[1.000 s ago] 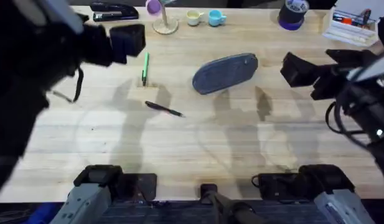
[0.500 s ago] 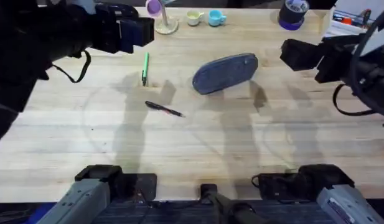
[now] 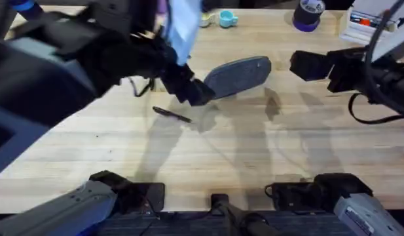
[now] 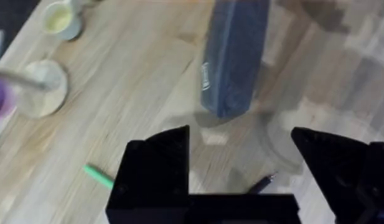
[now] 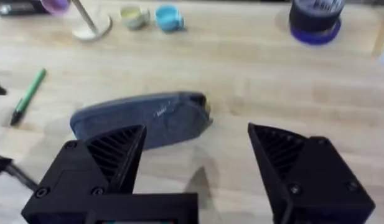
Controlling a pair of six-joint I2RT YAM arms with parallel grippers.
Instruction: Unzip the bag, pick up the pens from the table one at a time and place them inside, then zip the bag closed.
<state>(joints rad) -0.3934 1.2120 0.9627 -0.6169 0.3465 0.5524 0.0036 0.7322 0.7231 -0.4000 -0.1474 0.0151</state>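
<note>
The grey-blue bag (image 3: 244,73) lies zipped and slanted at the middle rear of the table (image 3: 254,151); it also appears as the bag (image 4: 234,59) and the bag (image 5: 142,119). The black pen (image 3: 172,115) lies in front of the bag's left end. The green pen (image 5: 28,93) lies left of the bag; my left arm hides it in the overhead view, and its tip (image 4: 98,177) shows in the left wrist view. My left gripper (image 3: 196,93) hovers open at the bag's left end, holding nothing. My right gripper (image 3: 305,65) stands open to the right of the bag, apart from it.
A dark purple-rimmed tape roll (image 3: 308,14) sits at the back right beside a white box of items (image 3: 368,27). Two small cups (image 5: 134,15) (image 5: 168,17) and a purple-topped stand (image 5: 86,25) line the rear edge.
My left arm has swung from the far left rear across to the bag's left end, now covering the green pen in the overhead view. The right gripper has barely shifted.
</note>
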